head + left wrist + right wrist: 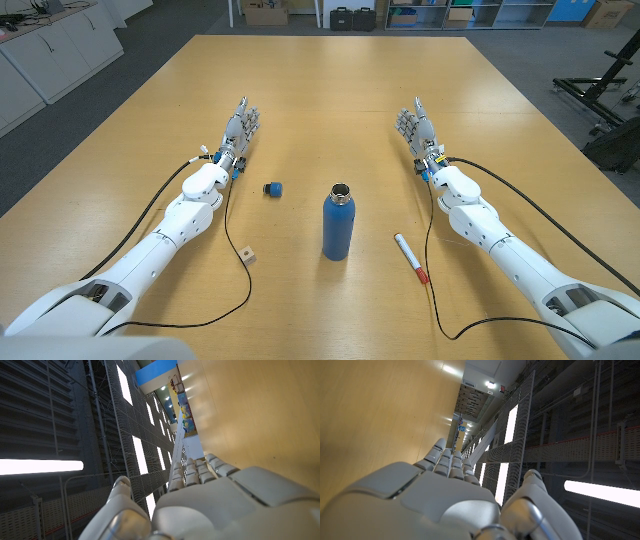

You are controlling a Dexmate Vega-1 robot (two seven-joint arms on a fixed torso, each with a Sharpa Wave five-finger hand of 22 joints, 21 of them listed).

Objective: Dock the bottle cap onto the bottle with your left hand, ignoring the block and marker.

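Nothing is grasped yet: the left hand (240,127) waits with fingers spread and empty (so does the right hand (414,127)), so it must first reach the bottle cap (272,188) lying beside the open bottle (338,222).
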